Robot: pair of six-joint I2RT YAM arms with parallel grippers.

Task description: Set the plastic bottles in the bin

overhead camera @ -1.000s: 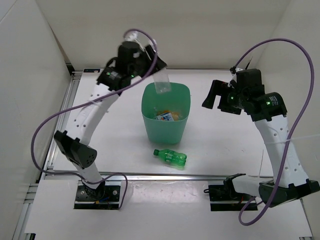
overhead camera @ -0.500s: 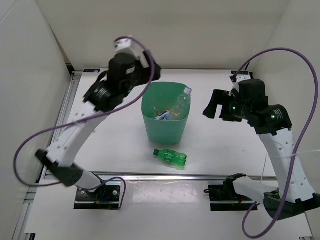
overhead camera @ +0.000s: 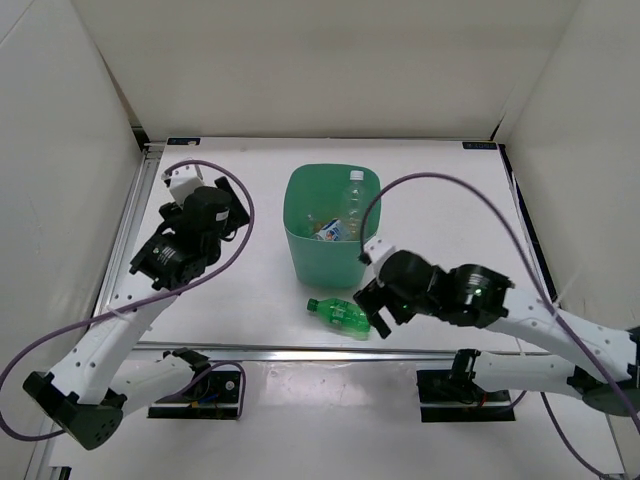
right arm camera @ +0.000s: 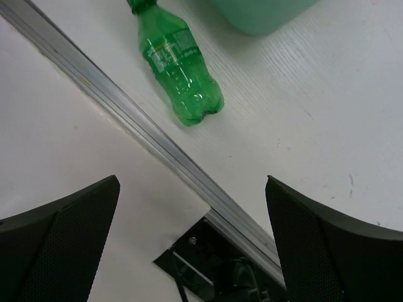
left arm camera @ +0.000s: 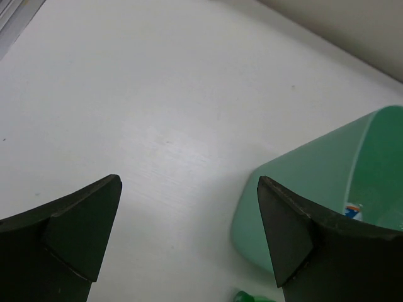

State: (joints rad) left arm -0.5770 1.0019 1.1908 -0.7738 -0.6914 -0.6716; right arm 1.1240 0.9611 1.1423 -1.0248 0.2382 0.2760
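Note:
The green bin (overhead camera: 324, 262) stands mid-table. Inside it a clear bottle (overhead camera: 352, 198) leans against the right wall, beside a blue-labelled bottle (overhead camera: 331, 231) and something orange. A green bottle (overhead camera: 340, 315) lies on its side on the table just in front of the bin. My left gripper (overhead camera: 238, 217) hangs open and empty left of the bin; its wrist view shows the bin's wall (left arm camera: 315, 189) and the green bottle's cap (left arm camera: 249, 296). My right gripper (overhead camera: 376, 308) is open just right of the green bottle; in its wrist view the green bottle (right arm camera: 179, 69) lies ahead of the jaws (right arm camera: 192, 182).
An aluminium rail (right arm camera: 157, 145) runs along the table's near edge, right under the right gripper. White walls enclose the table on three sides. A purple cable (overhead camera: 400, 190) from the right arm loops over the bin's right side.
The left gripper opened and the clear bottle dropped into the bin; that arm then drew back left and lower. The right arm swung down from the right to beside the green bottle.

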